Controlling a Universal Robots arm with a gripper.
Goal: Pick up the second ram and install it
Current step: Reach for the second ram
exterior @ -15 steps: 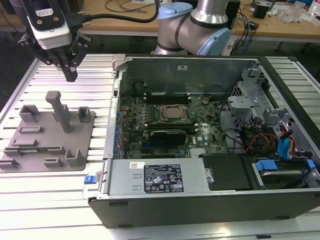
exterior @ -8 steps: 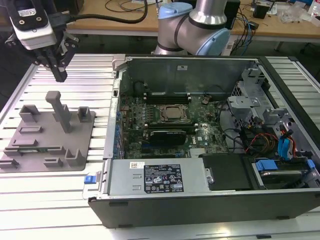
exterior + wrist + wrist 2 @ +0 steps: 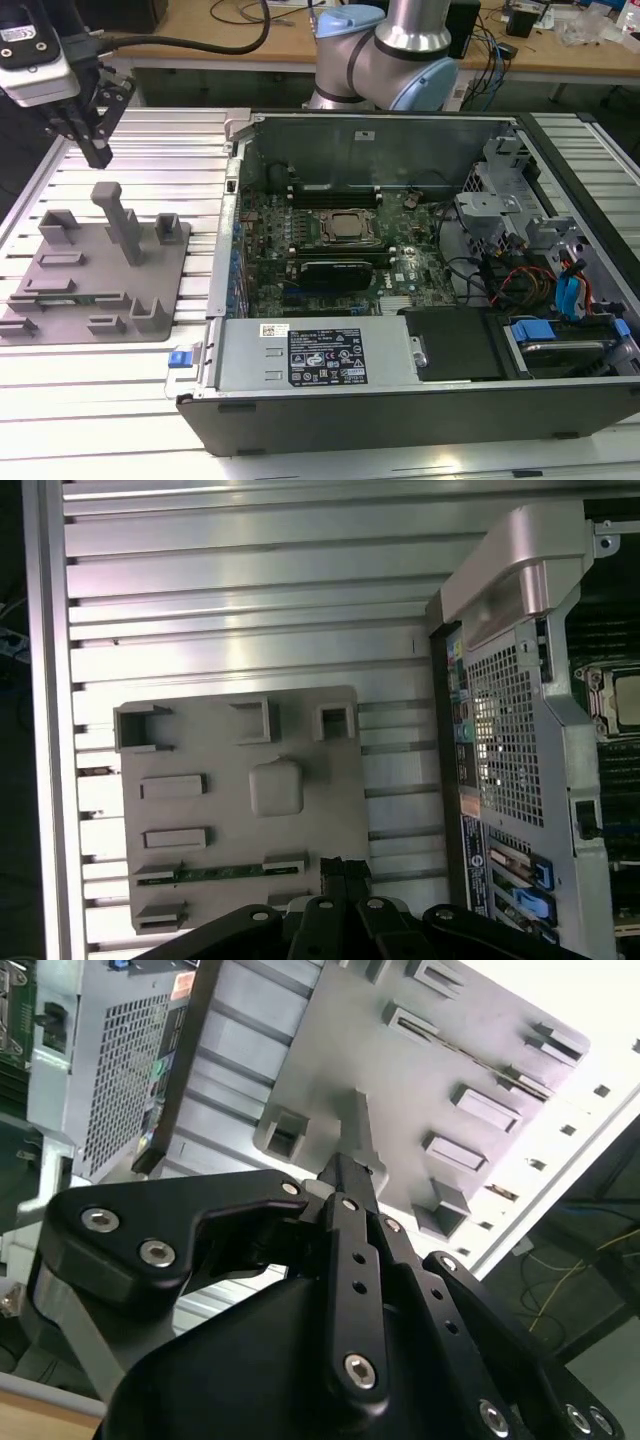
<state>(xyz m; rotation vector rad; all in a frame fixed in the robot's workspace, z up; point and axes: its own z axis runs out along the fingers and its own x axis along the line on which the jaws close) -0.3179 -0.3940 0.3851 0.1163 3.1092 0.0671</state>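
Note:
The second ram is a thin green stick lying on edge between two small holders on the grey fixture plate. That plate sits on the ribbed table at the exterior view's left, beside the open computer case. My gripper hangs well above the table, over the plate's far side, with its black fingers together and nothing between them. In the first wrist view the gripper shows close to one end of the ram. The second wrist view has the gripper pointing at the plate.
A tall grey post and several low holders rise from the plate. Inside the case I see the processor socket, long memory slots behind it and a black card in front. The arm's base stands behind the case.

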